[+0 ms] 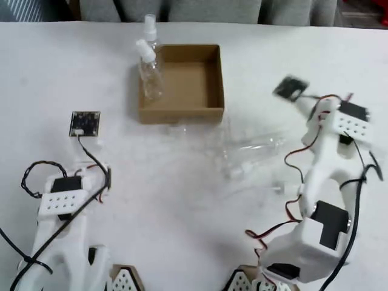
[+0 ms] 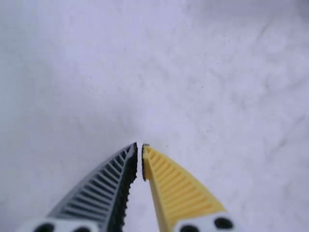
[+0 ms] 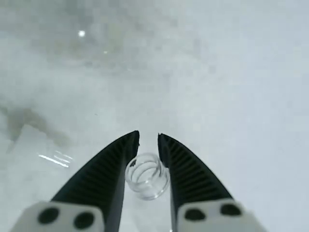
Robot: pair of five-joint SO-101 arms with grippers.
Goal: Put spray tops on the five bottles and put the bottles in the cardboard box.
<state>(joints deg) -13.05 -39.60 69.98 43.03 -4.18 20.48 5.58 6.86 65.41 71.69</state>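
The cardboard box point(image 1: 209, 79) stands open at the back centre. A clear bottle with a white spray top point(image 1: 150, 71) leans at the box's left wall, and a second capped bottle point(image 1: 150, 29) stands just behind it. Uncapped clear bottles point(image 1: 251, 147) lie on the table in front of the box. My right gripper point(image 3: 148, 137) has its black fingers point(image 3: 108, 169) on either side of the threaded neck of a clear bottle point(image 3: 147, 176), holding it over the table. My left gripper point(image 2: 140, 146) is shut and holds nothing, low over bare table.
The left arm point(image 1: 63, 203) sits at the front left with loose black cables point(image 1: 36, 176) beside it. The right arm point(image 1: 330, 176) fills the right side. A small white part point(image 1: 282, 188) lies near the right arm's base.
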